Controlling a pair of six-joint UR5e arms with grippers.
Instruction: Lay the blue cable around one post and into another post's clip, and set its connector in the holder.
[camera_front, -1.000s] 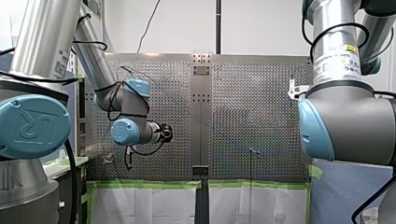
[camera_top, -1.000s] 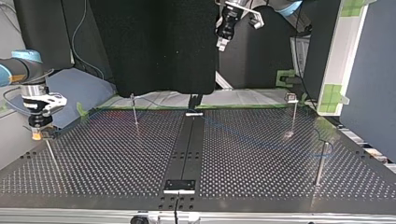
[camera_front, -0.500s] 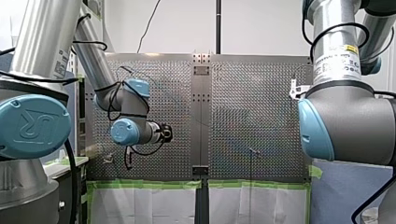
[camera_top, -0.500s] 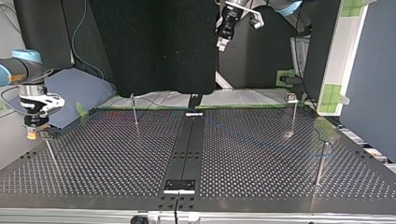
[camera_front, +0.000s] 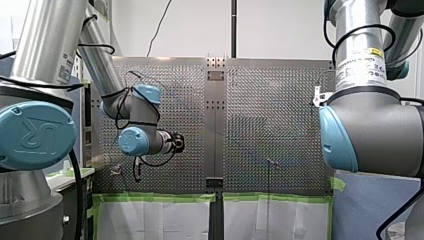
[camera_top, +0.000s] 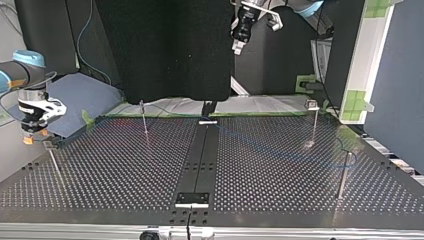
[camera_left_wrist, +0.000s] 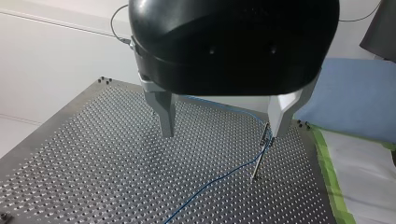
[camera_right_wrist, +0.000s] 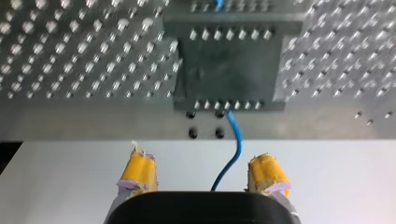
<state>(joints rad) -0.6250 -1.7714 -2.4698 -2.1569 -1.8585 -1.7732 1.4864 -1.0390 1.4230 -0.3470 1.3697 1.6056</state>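
The thin blue cable (camera_left_wrist: 210, 184) lies on the perforated table (camera_left_wrist: 93, 163) and passes a slim post (camera_left_wrist: 258, 158) close beside one finger of my left gripper (camera_left_wrist: 224, 134). That gripper is black with metal fingers, open, and hangs high above the table (camera_top: 238, 46). My right gripper (camera_right_wrist: 203, 172) is open, yellow pads spread. The blue cable (camera_right_wrist: 232, 130) runs out of a dark holder plate (camera_right_wrist: 229, 60), over the table's edge and between those pads, near one pad, not gripped. In the top view my right gripper (camera_top: 28, 139) hovers at the far left, beside a post (camera_top: 52, 160).
More slim posts stand on the table (camera_top: 144, 120) (camera_top: 314, 122) (camera_top: 344, 172). A black strip (camera_top: 197, 160) runs down its middle to a bracket (camera_top: 192, 199). Green tape (camera_front: 150, 197) lines one table edge. A blue cloth (camera_left_wrist: 355, 98) lies beyond it.
In the top view my right gripper has risen and drifted left, away from the left post. My left arm has not moved.
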